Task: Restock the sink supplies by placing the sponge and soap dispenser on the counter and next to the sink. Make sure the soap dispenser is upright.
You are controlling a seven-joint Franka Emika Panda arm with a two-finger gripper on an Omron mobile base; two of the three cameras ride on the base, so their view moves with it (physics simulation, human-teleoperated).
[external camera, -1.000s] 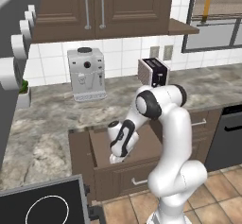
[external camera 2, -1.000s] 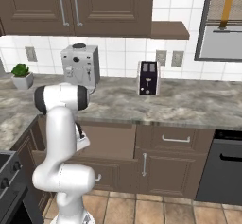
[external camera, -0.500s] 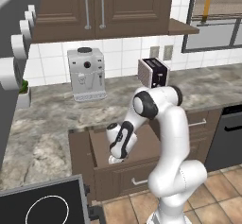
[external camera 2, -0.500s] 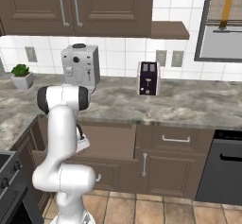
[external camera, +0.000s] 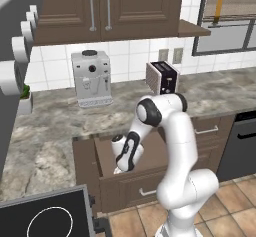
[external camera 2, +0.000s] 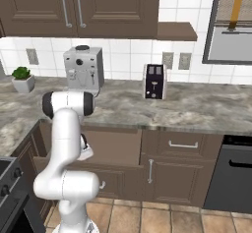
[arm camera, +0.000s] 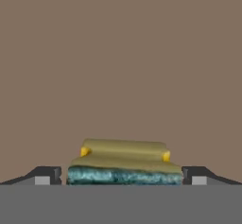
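Note:
The sponge [arm camera: 124, 164], yellow with a green-blue scrub layer, lies on the brown floor of an open drawer [external camera: 84, 157]. My gripper [arm camera: 122, 176] is open, and its dark fingertips [arm camera: 45, 176] stand one at each end of the sponge, apart from it. In the left base view the arm bends down from the counter [external camera: 55, 123] and the gripper [external camera: 122, 168] reaches into that drawer. The right base view has the hand [external camera 2: 84, 151] low inside the open drawer. The soap dispenser and the sink are out of view.
On the counter stand a coffee machine [external camera: 91, 78], a toaster [external camera: 162, 77] and a small potted plant [external camera: 24, 98]. A black stovetop [external camera: 45, 218] lies at the lower left and a dark dishwasher front [external camera: 242, 141] at the right. Wall cabinets [external camera: 107, 6] hang above.
The arm has sunk a little lower into the drawer. The jaws have stayed open.

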